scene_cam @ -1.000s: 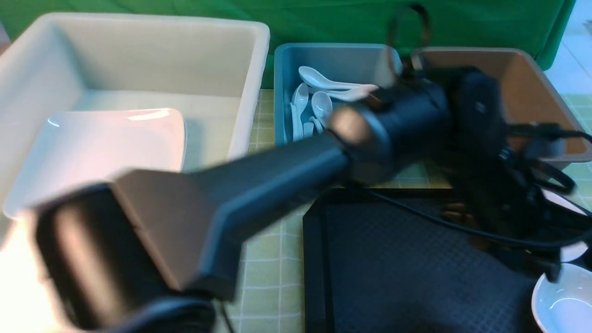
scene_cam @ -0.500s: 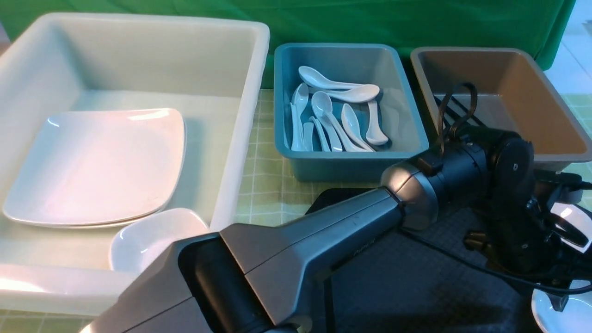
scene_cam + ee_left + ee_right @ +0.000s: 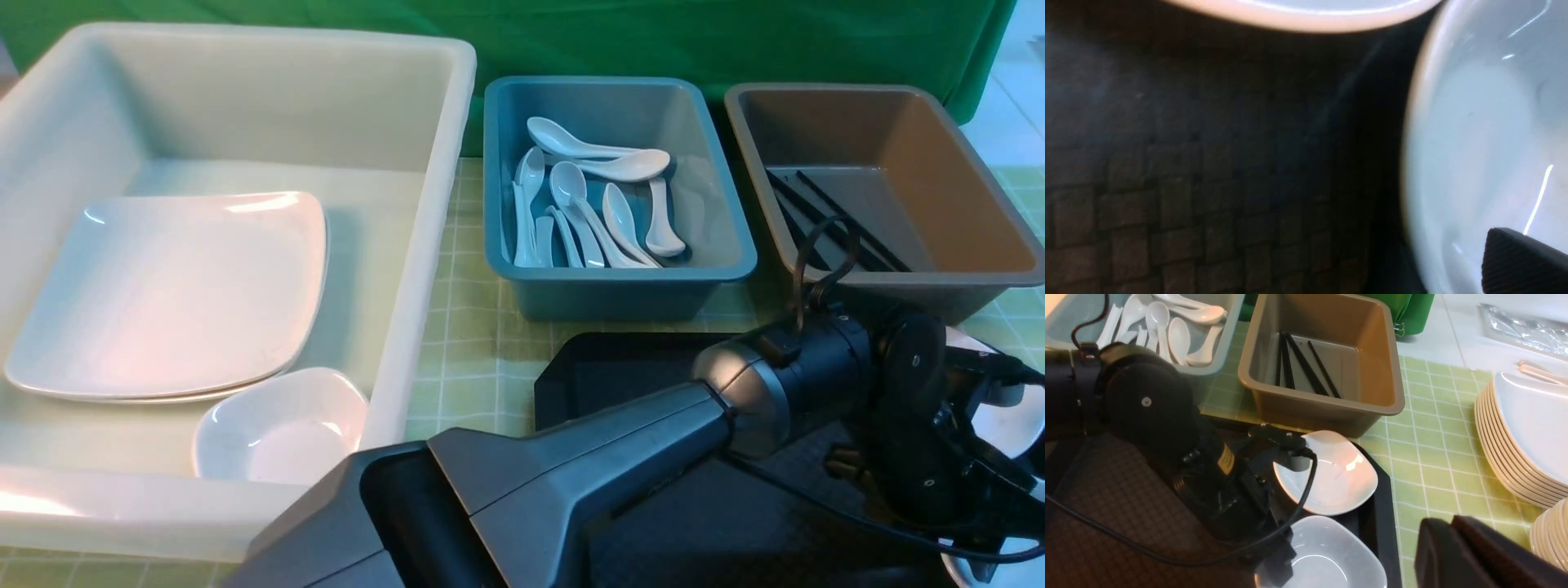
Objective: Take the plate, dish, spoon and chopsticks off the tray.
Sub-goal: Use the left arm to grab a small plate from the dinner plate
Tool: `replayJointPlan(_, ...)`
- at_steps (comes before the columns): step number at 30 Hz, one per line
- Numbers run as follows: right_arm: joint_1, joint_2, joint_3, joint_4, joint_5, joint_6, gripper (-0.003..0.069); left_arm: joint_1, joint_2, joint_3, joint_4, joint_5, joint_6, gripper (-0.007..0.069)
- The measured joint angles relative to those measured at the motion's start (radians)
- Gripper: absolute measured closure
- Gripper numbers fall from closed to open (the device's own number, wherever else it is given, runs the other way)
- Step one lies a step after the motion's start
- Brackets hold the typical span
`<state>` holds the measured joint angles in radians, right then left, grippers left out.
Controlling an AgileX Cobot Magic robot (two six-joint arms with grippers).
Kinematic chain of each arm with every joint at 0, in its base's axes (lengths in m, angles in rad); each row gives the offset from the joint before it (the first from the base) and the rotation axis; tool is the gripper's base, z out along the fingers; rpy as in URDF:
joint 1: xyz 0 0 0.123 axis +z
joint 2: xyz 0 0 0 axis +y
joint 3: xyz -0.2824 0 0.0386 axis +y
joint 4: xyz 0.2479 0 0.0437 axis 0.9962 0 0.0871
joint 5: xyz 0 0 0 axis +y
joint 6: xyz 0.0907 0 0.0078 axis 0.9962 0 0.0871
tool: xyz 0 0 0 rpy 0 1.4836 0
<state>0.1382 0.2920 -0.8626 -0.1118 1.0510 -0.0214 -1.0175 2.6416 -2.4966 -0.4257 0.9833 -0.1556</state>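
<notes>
Over tray (image 3: 1098, 506): L arm (image 3: 1147, 404) label (image 3: 1226, 459), illegible.

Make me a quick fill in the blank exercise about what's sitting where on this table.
1. The teal bin holds white ___.
2. The brown bin holds black ___.
3. On the black tray sit ___ small white dishes.
Missing words: spoons; chopsticks; two.
</notes>
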Motion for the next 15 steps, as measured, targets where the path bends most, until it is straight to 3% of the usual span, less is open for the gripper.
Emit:
replayJointPlan(5,0.0,0.0,0.0,0.0,0.002,0.0,0.0624,-0.008,0.009,0.0,-0.002,-0.023,-0.003,0.0407)
replayJointPlan(11,0.0,0.0,0.0,0.0,0.003,0.0,0.0617,-0.011,-0.006,0.0,-0.032,-0.004,-0.047,0.0599)
replayJointPlan(15,0.0,0.0,0.0,0.0,0.014,0.0,0.0609,0.003,-0.089,0.001,0.007,0.095,-0.024,0.062)
